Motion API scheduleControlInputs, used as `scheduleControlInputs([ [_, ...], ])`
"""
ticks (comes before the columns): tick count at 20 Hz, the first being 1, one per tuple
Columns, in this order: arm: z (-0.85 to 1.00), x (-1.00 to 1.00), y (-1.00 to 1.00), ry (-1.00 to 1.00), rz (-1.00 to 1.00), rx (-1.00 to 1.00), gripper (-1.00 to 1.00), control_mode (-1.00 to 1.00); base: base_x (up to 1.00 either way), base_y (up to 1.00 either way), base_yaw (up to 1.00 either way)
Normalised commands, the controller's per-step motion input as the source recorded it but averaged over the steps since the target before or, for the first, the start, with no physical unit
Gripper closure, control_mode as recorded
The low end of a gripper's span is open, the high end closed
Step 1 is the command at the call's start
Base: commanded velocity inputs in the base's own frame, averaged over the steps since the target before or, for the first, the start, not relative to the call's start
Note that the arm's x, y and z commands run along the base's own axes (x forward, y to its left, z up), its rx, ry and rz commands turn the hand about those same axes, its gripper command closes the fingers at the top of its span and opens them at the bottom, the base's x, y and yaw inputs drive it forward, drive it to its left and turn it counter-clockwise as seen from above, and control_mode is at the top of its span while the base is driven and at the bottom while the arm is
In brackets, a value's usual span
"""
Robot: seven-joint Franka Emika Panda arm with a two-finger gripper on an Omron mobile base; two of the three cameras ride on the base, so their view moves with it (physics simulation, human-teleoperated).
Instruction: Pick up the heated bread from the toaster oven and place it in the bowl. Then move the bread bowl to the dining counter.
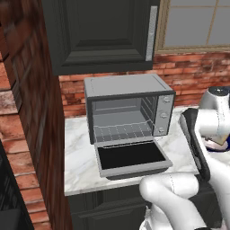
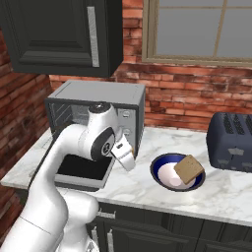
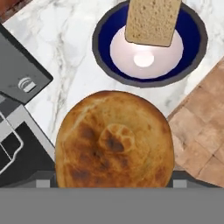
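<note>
Golden-brown heated bread [image 3: 114, 140]: we log it in the hand view, close up between the spread fingers, which grip its two sides; the fingertips themselves are hidden. Beyond it on the marble counter [image 3: 65, 52] sits the dark blue bowl [image 3: 105, 48] with a tan square slice [image 3: 152, 19] leaning inside. Toaster oven [image 1: 128, 110] stands open, door [image 1: 130, 157] dropped.

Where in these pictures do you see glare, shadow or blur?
Hand view: a bright glare spot on the pale inside of the bowl, and the round bread looks large and slightly soft, being close to the lens. Left base view: the toaster oven cavity is evenly lit. Right base view: no clear shadow under the toast slice.
</note>
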Motion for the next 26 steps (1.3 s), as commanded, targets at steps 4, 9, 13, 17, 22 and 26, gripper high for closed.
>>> scheduleControlInputs([
  [4, -0.16, 0.40, -1.00, 0.09, -0.02, 0.08, 1.00, -1.00, 0.00, 0.00, 0.00],
  [9, -0.31, 0.44, -0.98, 0.10, 0.00, 0.03, 1.00, -1.00, 0.00, 0.00, 0.00],
  [13, -0.54, 0.42, -0.91, 0.04, 0.00, 0.00, 1.00, -1.00, 0.00, 0.00, 0.00],
  [17, -0.69, 0.48, -0.69, 0.00, 0.00, -0.03, 1.00, -1.00, 0.00, 0.00, 0.00],
  [22, -0.66, 0.68, -0.35, -0.06, 0.00, -0.06, -1.00, -1.00, 0.00, 0.00, 0.00],
  [26, -0.62, 0.83, -0.24, -0.08, 0.00, -0.02, -1.00, -1.00, 0.00, 0.00, 0.00],
])
